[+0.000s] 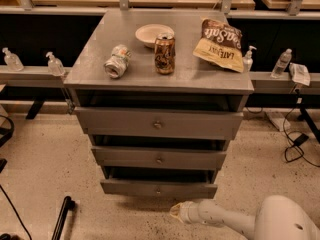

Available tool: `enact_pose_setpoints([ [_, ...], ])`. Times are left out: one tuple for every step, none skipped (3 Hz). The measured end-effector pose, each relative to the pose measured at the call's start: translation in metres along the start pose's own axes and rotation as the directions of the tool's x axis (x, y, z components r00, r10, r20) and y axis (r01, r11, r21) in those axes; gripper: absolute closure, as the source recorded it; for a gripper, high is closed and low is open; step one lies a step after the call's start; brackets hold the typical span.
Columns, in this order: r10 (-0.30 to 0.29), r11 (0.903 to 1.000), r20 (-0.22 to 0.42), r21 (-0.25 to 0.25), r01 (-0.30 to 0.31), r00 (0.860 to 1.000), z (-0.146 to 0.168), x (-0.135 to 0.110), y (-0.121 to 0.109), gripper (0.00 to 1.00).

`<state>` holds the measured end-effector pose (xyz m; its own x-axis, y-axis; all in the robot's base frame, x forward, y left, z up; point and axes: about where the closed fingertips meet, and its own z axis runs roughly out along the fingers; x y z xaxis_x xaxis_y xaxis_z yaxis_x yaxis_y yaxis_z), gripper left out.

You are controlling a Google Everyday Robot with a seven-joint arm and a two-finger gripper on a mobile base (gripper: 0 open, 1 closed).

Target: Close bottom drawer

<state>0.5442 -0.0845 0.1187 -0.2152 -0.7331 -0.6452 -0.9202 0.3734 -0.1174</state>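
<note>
Hovering jaws near open bottom drawer (158,188) | bag (220,44) reads "LATE JULY"

Holding the gripper (176,212) low over the speckled floor (47,159), just in front of the bottom drawer (127,187) and right of its knob (158,189), not touching it. Showing that drawer standing partly pulled out. Bearing a bowl (152,34), an upright can (164,54) and a chip bag (220,45) on the cabinet top (97,59).

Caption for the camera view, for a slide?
Gripper hangs low, just in front of the open bottom drawer.
</note>
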Motion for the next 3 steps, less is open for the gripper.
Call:
enact_pose_setpoints([
  [0.009,0.9997,-0.032,0.024,-0.008,0.999,0.015,-0.001,-0.019,1.00],
  [0.032,0.9989,-0.048,0.037,-0.030,0.998,0.028,0.000,-0.042,1.00],
  [0.055,0.9974,-0.057,0.050,-0.052,0.997,0.035,0.000,-0.065,1.00],
])
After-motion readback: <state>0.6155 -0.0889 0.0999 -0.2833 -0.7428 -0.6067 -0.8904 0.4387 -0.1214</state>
